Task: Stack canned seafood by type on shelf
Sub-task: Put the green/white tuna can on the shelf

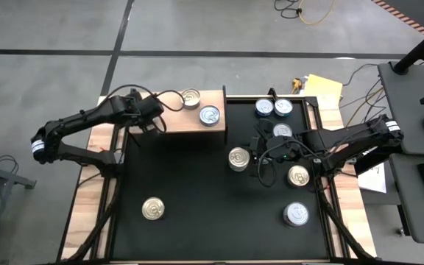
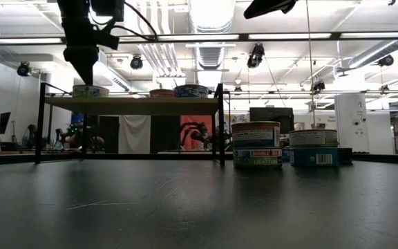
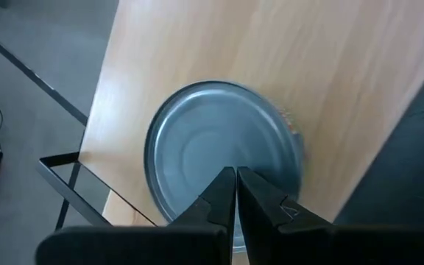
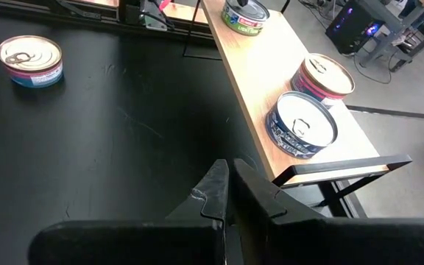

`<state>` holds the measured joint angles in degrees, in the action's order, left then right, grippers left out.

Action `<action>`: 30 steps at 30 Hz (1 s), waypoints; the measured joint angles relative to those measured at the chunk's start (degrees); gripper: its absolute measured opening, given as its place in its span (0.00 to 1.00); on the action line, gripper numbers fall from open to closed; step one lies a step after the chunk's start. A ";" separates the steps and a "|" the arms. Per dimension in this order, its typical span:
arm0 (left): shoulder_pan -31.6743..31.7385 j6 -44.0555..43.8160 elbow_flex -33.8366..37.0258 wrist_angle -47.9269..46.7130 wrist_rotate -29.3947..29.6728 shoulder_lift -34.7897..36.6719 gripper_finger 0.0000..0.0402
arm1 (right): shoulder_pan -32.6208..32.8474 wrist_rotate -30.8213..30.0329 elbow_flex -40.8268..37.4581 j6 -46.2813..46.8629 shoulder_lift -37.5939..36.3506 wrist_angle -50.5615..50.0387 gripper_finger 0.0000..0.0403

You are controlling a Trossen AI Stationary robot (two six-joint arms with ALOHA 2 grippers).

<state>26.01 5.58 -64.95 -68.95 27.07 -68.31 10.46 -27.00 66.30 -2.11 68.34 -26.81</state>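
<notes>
The left gripper has its two dark fingers pressed together with nothing between them, and it hovers over a silver-topped tin that sits on the light wooden shelf; the fingertips cover part of the tin's near edge, and its label is barely visible. From above, that tin is hidden under the left arm at the shelf's left end, while a gold-topped tin and a blue-labelled tin stand close together near the shelf's right end. The right gripper is also closed and empty, hanging above the black table just beside another gold-topped tin. Around the right arm lie more tins: a gold-topped one partly tucked against the arm, a silver one partly covered by it, two blue-labelled ones side by side at the table's far edge, and one near the front right. A lone gold-topped tin sits well apart at the front left. At table height, the tins' label print is mostly too small to read.
</notes>
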 joint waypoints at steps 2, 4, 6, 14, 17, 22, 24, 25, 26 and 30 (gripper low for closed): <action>0.91 0.42 0.00 0.44 0.00 0.00 0.00 | 0.00 -0.02 0.00 0.00 0.00 0.00 0.02; 1.76 1.08 0.00 1.07 -0.05 0.00 0.00 | 0.00 0.00 0.00 -0.17 0.00 -0.02 0.02; 2.58 1.77 0.08 1.91 -0.22 0.00 0.00 | 0.00 -0.02 0.00 -0.37 0.00 -0.01 0.02; 5.63 3.38 0.22 2.77 -4.10 0.00 0.00 | 0.00 -0.02 0.00 -0.44 0.00 0.00 0.02; 6.53 4.21 0.24 3.44 -4.10 0.00 0.00 | 0.00 -0.02 0.00 -0.46 0.00 0.00 0.02; 7.53 5.34 0.24 4.03 -4.13 0.00 0.00 | 0.01 -0.02 0.00 -0.52 0.00 0.00 0.02; 7.76 5.72 0.26 4.35 -4.13 0.00 0.00 | 0.00 -0.02 0.00 -0.60 0.00 0.00 0.02; 7.87 5.89 0.26 4.58 -4.13 0.00 0.00 | 0.02 -0.02 0.00 -0.68 0.00 0.00 0.02; 8.01 6.01 0.26 4.66 -4.13 0.00 0.00 | 0.02 -0.02 0.00 -0.76 0.00 -0.02 0.02; 8.53 6.84 0.28 5.55 -4.12 -0.75 0.00 | 0.02 0.00 0.00 -0.90 0.00 0.00 0.02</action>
<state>34.55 12.43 -64.66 -63.40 22.95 -69.07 10.48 -27.01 66.30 -3.01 68.34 -26.81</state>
